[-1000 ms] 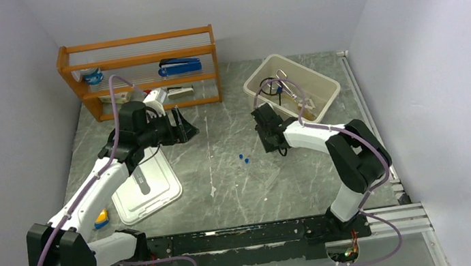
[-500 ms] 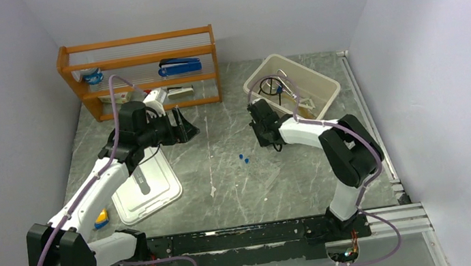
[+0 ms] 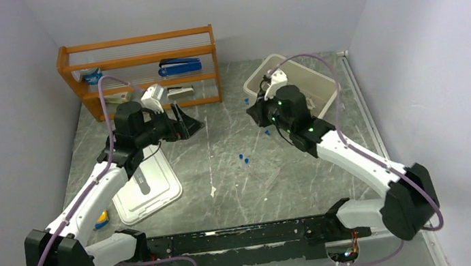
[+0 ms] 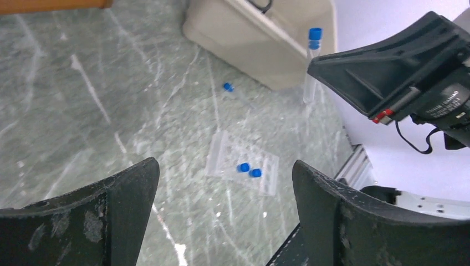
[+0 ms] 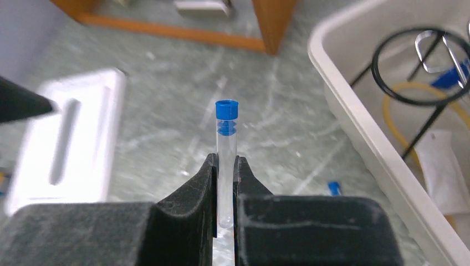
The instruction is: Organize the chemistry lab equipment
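No lettering can be read with any certainty. The only print in sight is a short line of small white characters on the right arm's black wrist housing, caught by the left wrist camera. It lies to the right of the blue-capped clear tube, just past a small red tab. The line runs tilted and is too small and blurred to make out.

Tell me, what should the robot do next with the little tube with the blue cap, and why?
Probably swing the right gripper over to the left one and hand it the tube, bound for the clear rack. It pinches the blue-capped tube upright, up in the air. The rack already holds two blue caps with empty holes beside them, so that looks like the tube's home.
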`<state>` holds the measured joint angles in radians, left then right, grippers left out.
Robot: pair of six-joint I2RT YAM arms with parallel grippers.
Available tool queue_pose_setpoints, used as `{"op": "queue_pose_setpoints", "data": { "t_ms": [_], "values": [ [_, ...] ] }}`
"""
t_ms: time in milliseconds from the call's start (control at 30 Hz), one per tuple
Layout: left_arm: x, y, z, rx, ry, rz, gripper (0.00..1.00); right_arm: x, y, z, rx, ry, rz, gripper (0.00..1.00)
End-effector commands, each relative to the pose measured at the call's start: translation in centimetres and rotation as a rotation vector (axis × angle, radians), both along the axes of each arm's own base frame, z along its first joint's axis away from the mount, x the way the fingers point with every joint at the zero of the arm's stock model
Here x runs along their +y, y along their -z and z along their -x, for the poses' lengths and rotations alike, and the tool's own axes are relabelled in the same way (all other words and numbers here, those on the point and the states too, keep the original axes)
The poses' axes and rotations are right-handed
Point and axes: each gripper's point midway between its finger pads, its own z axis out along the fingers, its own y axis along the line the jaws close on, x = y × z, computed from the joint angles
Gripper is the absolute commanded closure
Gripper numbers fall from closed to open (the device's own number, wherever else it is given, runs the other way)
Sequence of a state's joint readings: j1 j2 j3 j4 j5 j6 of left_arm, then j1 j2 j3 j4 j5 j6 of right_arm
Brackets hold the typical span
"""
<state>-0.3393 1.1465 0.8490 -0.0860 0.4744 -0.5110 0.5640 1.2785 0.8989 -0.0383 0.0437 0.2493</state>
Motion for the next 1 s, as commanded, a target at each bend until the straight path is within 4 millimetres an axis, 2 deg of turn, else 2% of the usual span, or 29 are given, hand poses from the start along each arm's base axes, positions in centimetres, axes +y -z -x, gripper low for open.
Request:
{"op": "queue_pose_setpoints", "data": {
  "t_ms": [0, 200, 300, 400, 500, 700, 967],
  "values": [
    [-3.2, -4.0, 0.8, -0.077, 0.09, 0.165, 0.07, 2.1, -6.5, 1.3, -0.094, -0.044, -0.287, 0.95],
    [-9.0, -7.2, 2.7, -0.099, 0.132, 0.263, 0.07, 3.4, -12.1, 3.9, -0.086, -0.1, -0.593, 0.95],
    [-10.4, -8.2, 2.7, -0.096, 0.114, 0.337, 0.08, 3.4, -14.0, 4.7, -0.067, -0.101, -0.683, 0.95],
    [-11.4, -9.4, 2.5, -0.097, 0.141, 0.4, 0.11, 4.0, -14.9, 5.4, -0.043, -0.141, -0.738, 0.95],
    [-12.6, -10.2, 2.9, -0.101, 0.209, 0.42, 0.17, 4.7, -15.1, 6.0, -0.008, -0.181, -0.767, 0.95],
    [-13.1, -11.4, 3.6, -0.139, 0.268, 0.443, 0.39, 5.1, -14.9, 6.3, 0.02, -0.201, -0.792, 0.95],
    [-13.5, -10.7, 4.8, -0.194, 0.335, 0.373, 0.64, 5.5, -14.5, 6.6, 0.059, -0.221, -0.789, 0.93]
  ]
}}
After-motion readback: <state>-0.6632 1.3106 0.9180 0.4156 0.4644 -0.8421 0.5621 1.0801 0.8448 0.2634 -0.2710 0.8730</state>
